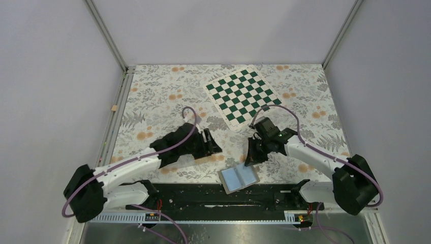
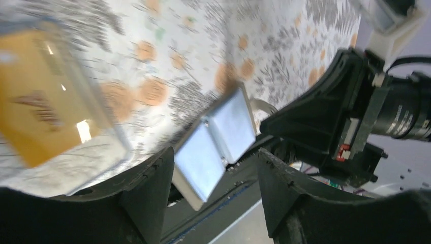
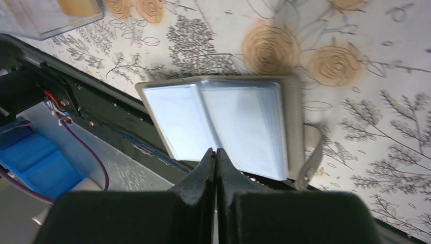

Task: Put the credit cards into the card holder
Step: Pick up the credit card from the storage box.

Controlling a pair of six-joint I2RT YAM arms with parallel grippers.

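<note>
The card holder (image 1: 239, 178) lies open at the table's near edge, its pale blue-grey pockets facing up. It also shows in the left wrist view (image 2: 216, 140) and the right wrist view (image 3: 223, 124). An orange-yellow credit card (image 2: 35, 101) lies in a clear plastic tray (image 2: 109, 127); its edge also shows in the right wrist view (image 3: 79, 6). My left gripper (image 1: 213, 145) is open and empty (image 2: 214, 152), to the left of the holder. My right gripper (image 1: 252, 155) is shut with nothing visible between its fingers (image 3: 216, 151), just above the holder's middle fold.
A green-and-white chessboard (image 1: 241, 96) lies at the back of the floral tablecloth. The black base rail (image 1: 213, 195) runs along the near edge under the holder's overhang. The holder's strap (image 3: 310, 157) hangs off its right side.
</note>
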